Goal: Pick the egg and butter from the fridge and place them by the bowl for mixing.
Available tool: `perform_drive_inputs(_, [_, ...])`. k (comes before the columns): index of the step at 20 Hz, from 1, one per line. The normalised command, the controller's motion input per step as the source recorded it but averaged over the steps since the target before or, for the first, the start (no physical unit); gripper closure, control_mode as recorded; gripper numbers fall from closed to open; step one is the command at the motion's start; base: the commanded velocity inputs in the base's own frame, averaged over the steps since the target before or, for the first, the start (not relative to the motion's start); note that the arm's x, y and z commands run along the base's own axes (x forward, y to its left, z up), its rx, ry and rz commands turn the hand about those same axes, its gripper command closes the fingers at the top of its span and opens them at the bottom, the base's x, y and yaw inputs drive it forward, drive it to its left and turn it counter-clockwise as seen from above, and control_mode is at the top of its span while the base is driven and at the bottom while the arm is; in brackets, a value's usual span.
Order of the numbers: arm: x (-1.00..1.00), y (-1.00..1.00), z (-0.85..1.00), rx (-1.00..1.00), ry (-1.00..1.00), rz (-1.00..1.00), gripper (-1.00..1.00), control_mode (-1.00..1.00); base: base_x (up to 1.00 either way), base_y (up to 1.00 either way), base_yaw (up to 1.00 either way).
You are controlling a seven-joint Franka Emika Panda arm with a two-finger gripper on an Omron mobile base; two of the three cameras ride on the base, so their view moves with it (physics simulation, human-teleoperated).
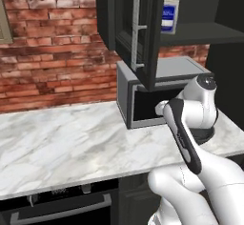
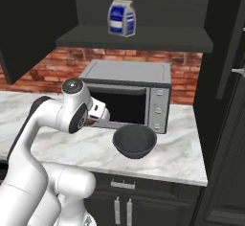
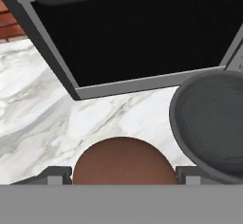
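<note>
Glossy white robot arm (image 1: 200,181) of rounded segments, dark grey joint bands, a round dark cap at one joint.

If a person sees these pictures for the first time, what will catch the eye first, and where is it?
The reddish-brown egg sits between the fingertips of the gripper, low over the marble counter in the hand view. Just beside it stands the dark-grey bowl, in front of the countertop oven with its black opening. Above, a blue and white carton stands on the dark shelf.
</note>
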Motion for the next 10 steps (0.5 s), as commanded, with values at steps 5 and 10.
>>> perform_drive_inputs(5, [0.0, 0.0, 0.0, 0.0, 0.0, 0.0, 1.0, 1.0, 0.26, -0.03, 0.0])
perform_drive_inputs(10, [0.0, 0.0, 0.0, 0.0, 0.0, 0.0, 1.0, 1.0, 0.45, -0.13, 0.0])
